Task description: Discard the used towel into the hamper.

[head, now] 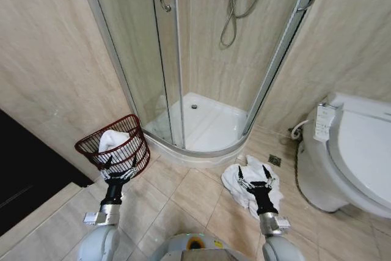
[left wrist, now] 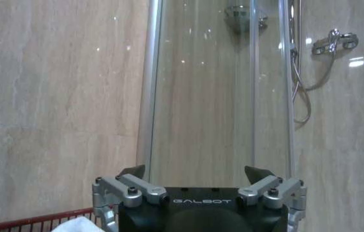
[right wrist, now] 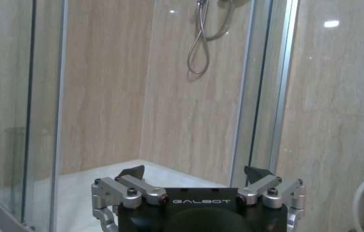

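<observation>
Tiled bathroom floor [head: 195, 194] | hamper [head: 116, 148] holds one white towel [head: 112, 140] | second towel [head: 244, 178] partly behind my right gripper [head: 255, 177] | both grippers, left [head: 119, 166] too, look wide, empty.

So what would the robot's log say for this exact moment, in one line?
left gripper: open, by hamper | right gripper: open, above floor towel | another white towel in hamper

beige tiled walls [head: 49, 59] and floor [head: 183, 197], glass corner shower [head: 201, 114], white toilet [head: 360, 151]
</observation>
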You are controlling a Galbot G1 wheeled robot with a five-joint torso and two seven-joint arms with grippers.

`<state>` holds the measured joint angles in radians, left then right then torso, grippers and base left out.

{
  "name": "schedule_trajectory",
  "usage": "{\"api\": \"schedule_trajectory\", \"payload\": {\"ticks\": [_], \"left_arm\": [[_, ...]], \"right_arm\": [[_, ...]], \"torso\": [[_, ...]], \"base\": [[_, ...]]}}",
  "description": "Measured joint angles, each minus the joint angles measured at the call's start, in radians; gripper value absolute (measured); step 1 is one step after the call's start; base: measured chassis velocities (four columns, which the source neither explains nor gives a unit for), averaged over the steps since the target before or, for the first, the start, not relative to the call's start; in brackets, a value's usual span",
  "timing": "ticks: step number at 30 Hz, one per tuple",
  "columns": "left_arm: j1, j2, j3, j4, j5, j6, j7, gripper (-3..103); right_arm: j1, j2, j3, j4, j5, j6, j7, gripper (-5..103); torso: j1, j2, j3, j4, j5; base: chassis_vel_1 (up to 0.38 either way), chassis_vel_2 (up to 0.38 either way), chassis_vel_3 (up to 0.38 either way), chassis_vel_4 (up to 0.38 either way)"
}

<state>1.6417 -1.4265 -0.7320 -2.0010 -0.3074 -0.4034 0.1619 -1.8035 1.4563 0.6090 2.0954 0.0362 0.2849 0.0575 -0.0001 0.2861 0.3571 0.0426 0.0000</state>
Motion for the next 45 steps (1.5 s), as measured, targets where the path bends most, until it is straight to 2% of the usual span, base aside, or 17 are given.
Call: {"api": "schedule_trajectory", "payload": {"ticks": [45], "left_arm": [[0.008,-0.005,-0.002,-0.001,0.004,-0.002,0.002,100]], "right_arm": [[0.003,-0.010,0.014,-0.023,0.020,0.022,-0.004,100]], "torso": [[0.000,0.000,0.000,-0.0001,0.0000]], "base": [[-0.018,-0.019,0.017,0.017]]}}
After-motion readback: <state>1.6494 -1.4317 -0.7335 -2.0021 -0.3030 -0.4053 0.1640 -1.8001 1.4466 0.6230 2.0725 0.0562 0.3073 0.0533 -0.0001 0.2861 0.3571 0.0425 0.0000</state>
